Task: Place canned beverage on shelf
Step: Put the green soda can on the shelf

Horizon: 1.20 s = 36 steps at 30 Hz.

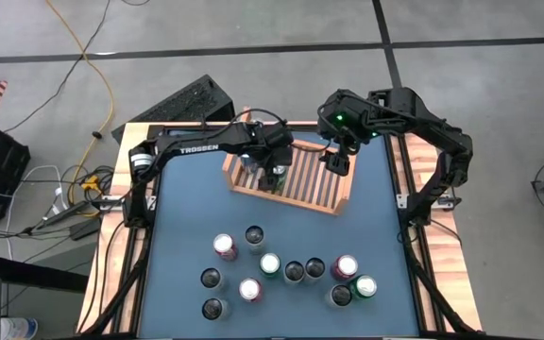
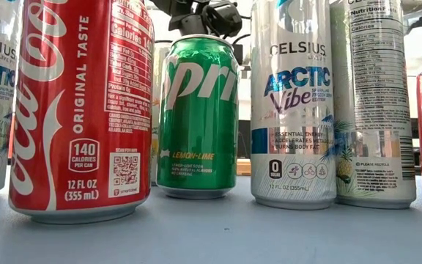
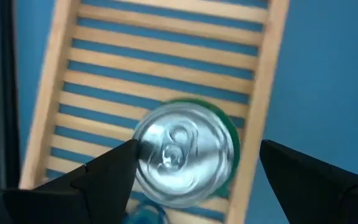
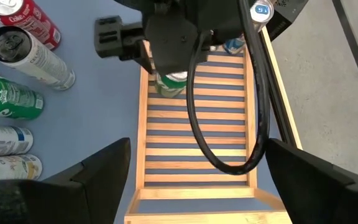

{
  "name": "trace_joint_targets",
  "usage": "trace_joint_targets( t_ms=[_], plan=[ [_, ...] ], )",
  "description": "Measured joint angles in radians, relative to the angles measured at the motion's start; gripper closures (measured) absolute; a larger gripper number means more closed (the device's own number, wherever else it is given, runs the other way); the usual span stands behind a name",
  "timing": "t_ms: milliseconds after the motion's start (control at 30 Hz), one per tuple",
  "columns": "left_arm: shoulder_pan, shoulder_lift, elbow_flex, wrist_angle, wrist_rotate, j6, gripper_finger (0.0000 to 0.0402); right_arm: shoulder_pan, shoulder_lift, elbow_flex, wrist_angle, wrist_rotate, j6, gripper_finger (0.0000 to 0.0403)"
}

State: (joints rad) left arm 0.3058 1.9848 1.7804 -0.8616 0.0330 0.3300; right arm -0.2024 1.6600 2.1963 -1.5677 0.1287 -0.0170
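Low view, nearest first: red Coca-Cola can (image 2: 83, 110), "ORIGINAL TASTE", "140 CALORIES PER CAN", "12 FL OZ (355 mL)". Beside it at 3 o'clock, green Sprite can (image 2: 198, 117), "LEMON-LIME". Next, white Celsius can (image 2: 293, 103), "ARCTIC Vibe", "ESSENTIAL ENERGY". All upright on the blue table (image 1: 182, 227).

Farther back, the shelf (image 1: 300, 184), slatted wood, lies at the table's 12 o'clock. A green can (image 3: 185, 152) stands upright on its slats by one side board. Left gripper (image 3: 194, 168) hangs over it, fingers spread, can top between them; contact unclear. Arm reads "TROSSEN".

Right gripper (image 1: 336, 161) hovers over the shelf's 3 o'clock end, fingers spread, empty.
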Motion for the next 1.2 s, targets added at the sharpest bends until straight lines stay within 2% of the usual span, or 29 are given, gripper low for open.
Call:
trace_joint_targets(
  t_ms=[267,433,600,967,1200],
  plan=[
    [0.001,-0.006,0.086,-0.038,0.001,-0.032,0.0079,0.000,0.000,0.000,0.000,0.000,-0.007,0.0045],
    [0.008,-0.007,0.104,-0.029,-0.024,-0.182,0.0079,-0.001,0.000,0.000,0.000,0.000,-0.018,0.0052],
    [-0.001,-0.007,0.104,-0.061,-0.093,-0.363,0.0079,-0.001,0.000,0.000,-0.003,0.000,-0.020,0.0057],
    [-0.046,-0.002,0.078,-0.008,-0.236,-0.576,0.0079,-0.001,0.000,0.000,-0.003,0.000,-0.037,0.0058],
    [-0.070,0.060,0.078,-0.004,-0.235,-0.639,0.0079,-0.001,0.000,0.000,-0.003,0.000,-0.037,0.0058]
  ],
)
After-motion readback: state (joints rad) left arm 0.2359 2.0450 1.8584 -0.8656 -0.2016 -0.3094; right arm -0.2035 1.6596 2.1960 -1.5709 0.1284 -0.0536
